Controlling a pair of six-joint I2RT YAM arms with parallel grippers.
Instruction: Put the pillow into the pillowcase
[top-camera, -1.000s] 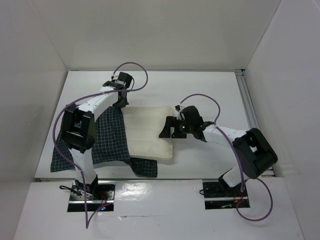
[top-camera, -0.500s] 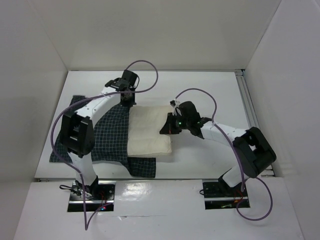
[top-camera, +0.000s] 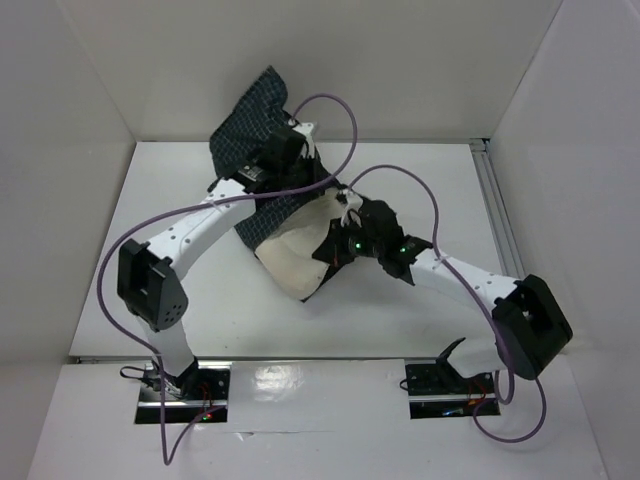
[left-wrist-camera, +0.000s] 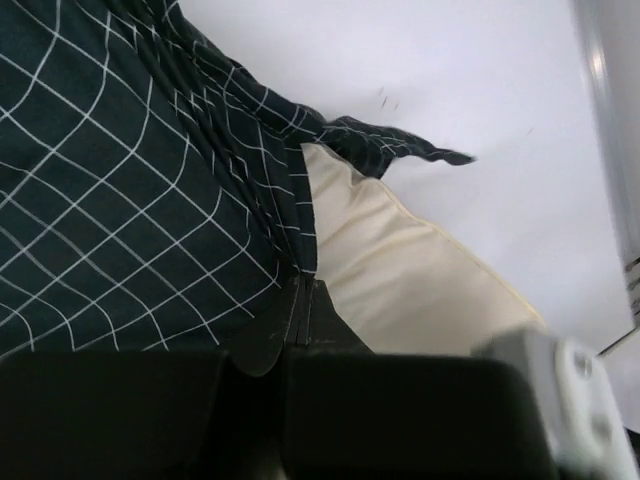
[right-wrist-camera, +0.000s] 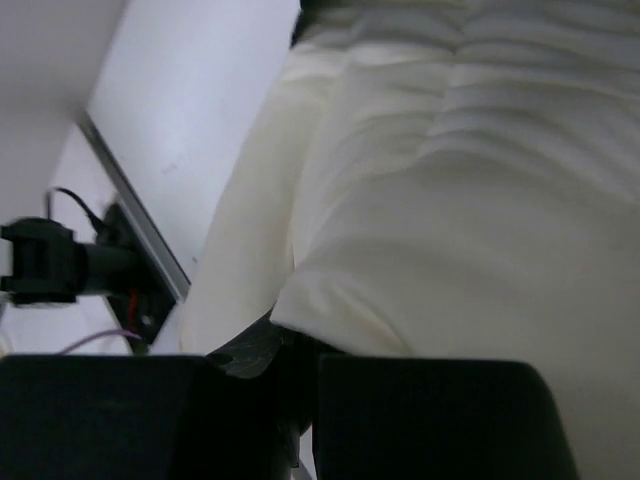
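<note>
My left jaws are clenched on the pillowcase (top-camera: 245, 125) edge, held up at twelve o'clock. My right jaws grasp the pillow (top-camera: 292, 258) mid-surface (top-camera: 420, 180), its eleven-o'clock end under the fabric.

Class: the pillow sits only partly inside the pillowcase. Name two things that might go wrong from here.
1. The left fingers pinch only a thin pillowcase fold; it may slip free.
2. The right fingers hold just a small pinch of pillow, which may sag out of the opening.
</note>
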